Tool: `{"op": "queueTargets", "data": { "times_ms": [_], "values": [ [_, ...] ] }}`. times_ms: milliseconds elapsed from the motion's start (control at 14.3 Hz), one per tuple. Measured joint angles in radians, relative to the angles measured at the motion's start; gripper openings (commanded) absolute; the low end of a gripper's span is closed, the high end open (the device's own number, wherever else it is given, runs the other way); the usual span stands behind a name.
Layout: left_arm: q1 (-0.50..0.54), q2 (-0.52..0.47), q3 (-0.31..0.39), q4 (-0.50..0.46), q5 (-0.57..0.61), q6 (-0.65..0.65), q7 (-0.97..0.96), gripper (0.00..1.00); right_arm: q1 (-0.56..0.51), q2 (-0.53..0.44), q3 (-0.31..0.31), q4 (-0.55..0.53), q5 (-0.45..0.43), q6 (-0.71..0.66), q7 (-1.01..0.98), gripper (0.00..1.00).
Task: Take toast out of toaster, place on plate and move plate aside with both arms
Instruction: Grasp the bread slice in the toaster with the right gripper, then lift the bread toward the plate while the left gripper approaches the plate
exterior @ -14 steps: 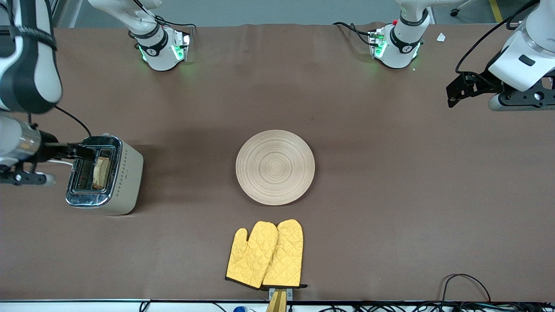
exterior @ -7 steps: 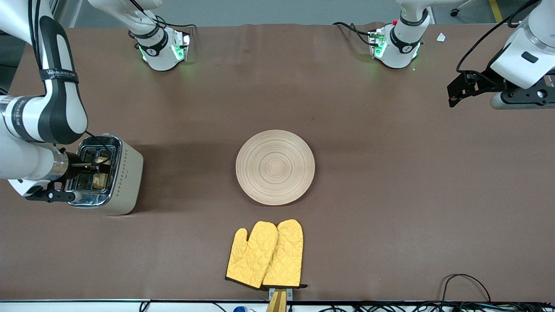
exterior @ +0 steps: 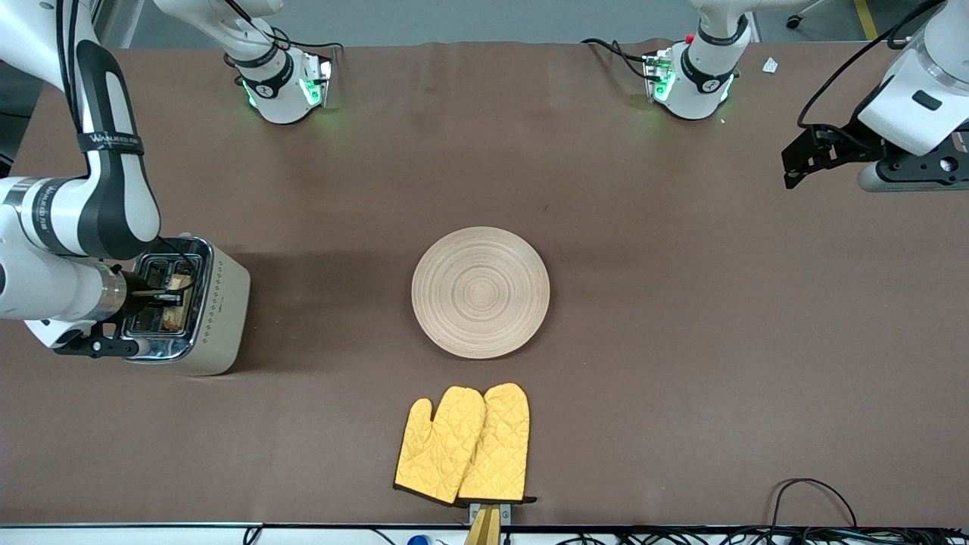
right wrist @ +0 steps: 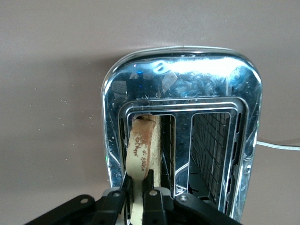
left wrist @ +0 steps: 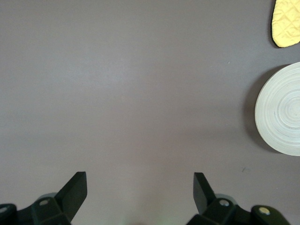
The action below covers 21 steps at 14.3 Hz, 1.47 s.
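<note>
The right gripper (right wrist: 137,196) is reaching over the toaster (exterior: 189,306) at the right arm's end of the table, its fingers pinching the upright toast (right wrist: 140,147) in its slot so the slice can be lifted straight out. The plate (exterior: 481,292) is lying mid-table, bare, ready to receive it. The left gripper (left wrist: 139,188) is waiting, fingers spread wide and holding nothing, over the left arm's end of the table.

Only readable text: white lettering on black band (exterior: 110,141) wrapped round white jointed right arm (exterior: 98,189), above beige chrome-topped toaster (exterior: 216,306); looks like "WANKEED" plus more letters, rest too small to make out. Small round marks on black collars of both white arm bases (exterior: 281,83), unreadable. No lettering readable on toaster, nor on round light wooden plate (exterior: 481,292), nor on yellow quilted oven mitts (exterior: 463,445).
</note>
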Motion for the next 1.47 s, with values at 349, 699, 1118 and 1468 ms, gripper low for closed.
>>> {"op": "queueTargets", "data": {
  "times_ms": [349,699,1118,1468],
  "values": [
    [0.000,0.001,-0.001,0.001,0.000,0.000,0.000,1.00,0.000,-0.074,-0.001,0.036,-0.001,-0.041,-0.040,0.06],
    [0.000,0.014,0.000,0.001,0.000,0.000,0.001,1.00,0.004,-0.159,0.092,0.106,0.000,-0.154,0.002,0.07],
    [0.002,0.055,0.001,0.001,-0.022,0.014,-0.001,1.00,0.026,-0.119,0.339,0.117,0.002,-0.129,0.368,0.07],
    [0.056,0.143,0.002,0.000,-0.202,0.042,0.001,1.00,0.086,0.006,0.456,0.116,0.001,0.057,0.718,0.07]
  ]
}}
